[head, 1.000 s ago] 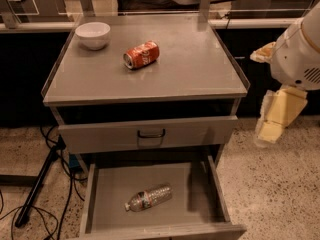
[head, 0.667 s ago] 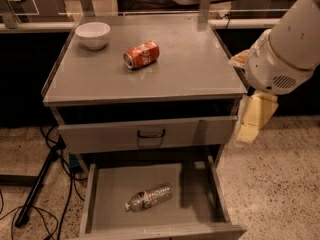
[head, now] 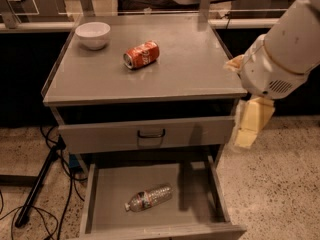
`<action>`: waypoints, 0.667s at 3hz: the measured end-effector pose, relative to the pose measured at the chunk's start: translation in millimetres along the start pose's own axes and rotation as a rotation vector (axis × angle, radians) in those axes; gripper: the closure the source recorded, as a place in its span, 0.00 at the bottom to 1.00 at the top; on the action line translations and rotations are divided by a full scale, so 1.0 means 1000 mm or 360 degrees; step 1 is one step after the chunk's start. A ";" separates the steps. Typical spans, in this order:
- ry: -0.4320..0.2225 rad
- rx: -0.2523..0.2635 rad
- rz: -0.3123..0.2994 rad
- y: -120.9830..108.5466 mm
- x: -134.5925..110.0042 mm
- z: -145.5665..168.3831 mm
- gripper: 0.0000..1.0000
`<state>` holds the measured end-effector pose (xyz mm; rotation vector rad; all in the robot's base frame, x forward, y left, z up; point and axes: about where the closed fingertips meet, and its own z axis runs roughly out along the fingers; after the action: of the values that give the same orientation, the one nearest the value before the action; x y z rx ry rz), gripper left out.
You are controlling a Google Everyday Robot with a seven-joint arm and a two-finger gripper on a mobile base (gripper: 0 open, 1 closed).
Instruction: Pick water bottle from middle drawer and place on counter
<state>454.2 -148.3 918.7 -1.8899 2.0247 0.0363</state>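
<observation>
The water bottle (head: 148,197) lies on its side on the floor of the open middle drawer (head: 112,191), cap pointing left. The counter (head: 195,69) is the grey cabinet top above it. My gripper (head: 246,138) hangs beside the cabinet's right edge, level with the closed drawer front, above and to the right of the bottle. It holds nothing that I can see. The big white arm segment (head: 282,49) sits above it and covers part of the counter's right rim.
An orange-red soda can (head: 141,54) lies on the counter, with a white bowl (head: 93,34) at the back left. A closed drawer front with a dark handle (head: 151,133) sits above the open drawer. Cables and a stand leg (head: 35,184) lie on the floor at left.
My arm and gripper have moved a little left, closer to the cabinet's right edge. The bottle, can and bowl have not moved.
</observation>
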 end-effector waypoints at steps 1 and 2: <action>-0.0031 -0.0045 -0.0058 0.009 -0.012 0.020 0.00; -0.0025 -0.0080 -0.0121 0.013 -0.021 0.043 0.00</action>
<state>453.4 -115.0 881.6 -1.9892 1.9571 0.0827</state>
